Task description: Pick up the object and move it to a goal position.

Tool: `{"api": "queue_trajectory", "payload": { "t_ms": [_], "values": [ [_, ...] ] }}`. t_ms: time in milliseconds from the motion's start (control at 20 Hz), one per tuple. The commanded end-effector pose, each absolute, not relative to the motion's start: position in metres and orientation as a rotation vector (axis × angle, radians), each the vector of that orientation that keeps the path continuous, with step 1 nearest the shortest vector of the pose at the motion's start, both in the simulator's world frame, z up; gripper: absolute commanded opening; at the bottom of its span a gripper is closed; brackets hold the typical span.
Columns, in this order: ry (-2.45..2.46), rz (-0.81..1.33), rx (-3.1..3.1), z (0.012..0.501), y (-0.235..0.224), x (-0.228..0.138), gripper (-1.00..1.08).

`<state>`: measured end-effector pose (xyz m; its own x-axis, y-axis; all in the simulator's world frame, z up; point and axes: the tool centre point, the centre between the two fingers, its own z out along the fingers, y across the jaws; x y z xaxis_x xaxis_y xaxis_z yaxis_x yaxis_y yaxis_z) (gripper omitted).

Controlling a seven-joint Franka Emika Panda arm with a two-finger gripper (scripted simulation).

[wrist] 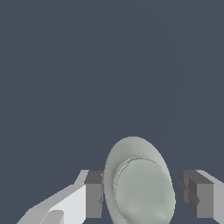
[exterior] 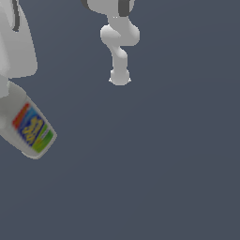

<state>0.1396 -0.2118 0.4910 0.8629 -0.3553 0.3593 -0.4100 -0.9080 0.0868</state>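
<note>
The object (exterior: pixel 28 126) is a pale grey-white bottle with a red, blue and green label and yellow lettering. It hangs tilted at the exterior view's left edge, large and close to the camera. The white bulk of my hand (exterior: pixel 16 47) sits right above it and hides its neck. In the wrist view I look down on the bottle's rounded top (wrist: pixel 142 192). My gripper (wrist: pixel 142 194) is shut on the bottle. One grey finger pad (wrist: pixel 93 194) touches one side, and the other pad (wrist: pixel 197 194) stands close against the opposite side.
A plain dark grey-blue floor fills both views. The arm's white base and lower links (exterior: pixel 119 56) stand far back at the exterior view's top centre. No other objects show.
</note>
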Motion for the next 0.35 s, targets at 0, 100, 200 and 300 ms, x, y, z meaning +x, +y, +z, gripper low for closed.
{"api": "queue_trajectory", "payload": {
  "t_ms": [0, 100, 200, 300],
  "values": [
    [-0.596, 0.532, 2.871, 0.5019, -0.2125, 0.1401, -1.00],
    [-0.596, 0.532, 2.871, 0.5022, -0.2127, 0.1408, -1.00],
    [-0.596, 0.532, 2.871, 0.5024, -0.2128, 0.1412, -1.00],
    [-0.596, 0.532, 2.871, 0.5024, -0.2128, 0.1414, -1.00]
  ]
}}
